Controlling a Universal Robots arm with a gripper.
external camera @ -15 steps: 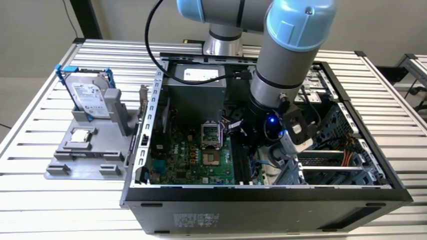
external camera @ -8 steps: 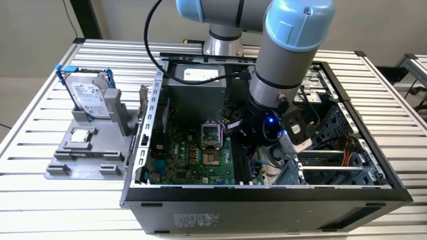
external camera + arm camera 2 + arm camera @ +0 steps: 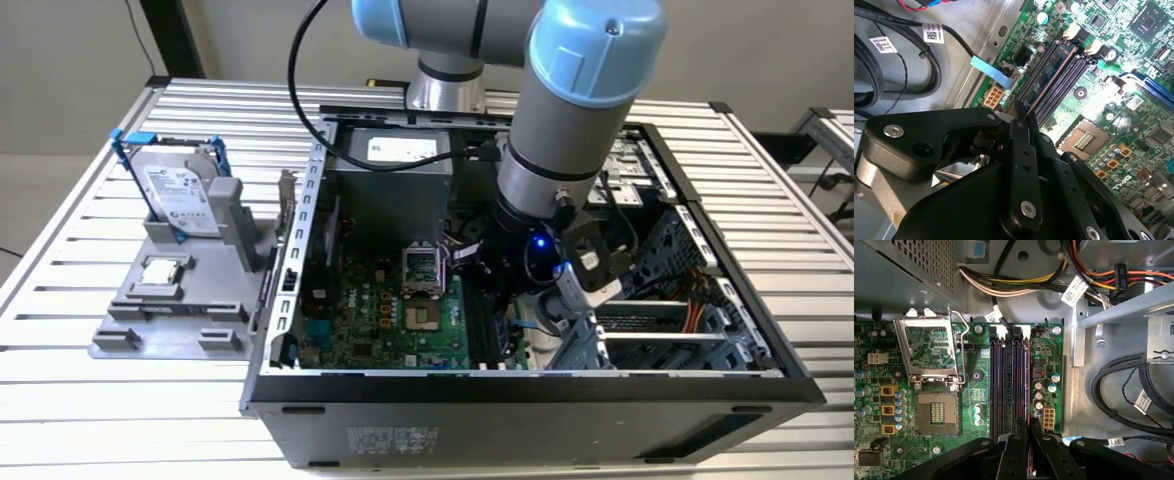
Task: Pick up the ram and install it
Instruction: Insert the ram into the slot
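The gripper [image 3: 1029, 440] is closed on the ram [image 3: 1046, 75], which sits in one of the memory slots [image 3: 999, 380] of the motherboard [image 3: 387, 320], beside the open CPU socket [image 3: 936, 412]. In the exterior view, the arm reaches down inside the computer case [image 3: 534, 395] on the desk [image 3: 80, 400].

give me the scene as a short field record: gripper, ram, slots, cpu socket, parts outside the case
gripper: gripper low inside the open computer case, over one end of the memory slots
fingers: closed on a thin board edge
ram: ram held edge-on between the fingers, at the slots, seating not clear
cpu socket: cpu socket empty, its retention frame flipped open
outside the case: hard drive upright in a grey holder on the exterior view's left, cpu chip lying flat on it
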